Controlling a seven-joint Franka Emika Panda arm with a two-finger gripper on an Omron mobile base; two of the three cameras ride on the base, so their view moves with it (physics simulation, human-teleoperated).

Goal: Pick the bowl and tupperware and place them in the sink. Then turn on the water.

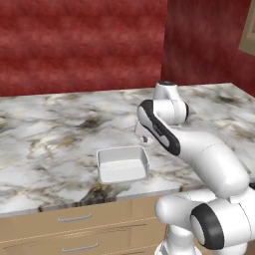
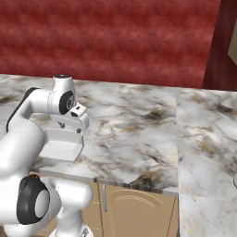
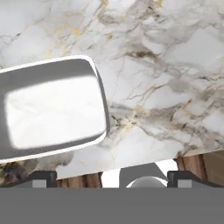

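The tupperware point(image 1: 123, 164) sits empty on the marble surface point(image 1: 50, 129), near its front edge above the wooden drawers point(image 1: 74, 224). The gripper point(image 3: 112, 177) hangs above the surface just beside the container, jaws spread fully wide, holding and touching nothing. In the hand view the tupperware's left end is cut off by the frame. In the right base view the arm hides part of it.

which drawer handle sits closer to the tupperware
The upper handle, just under the counter edge below the tupperware. The lower handle sits on the drawer beneath, further down the cabinet front.
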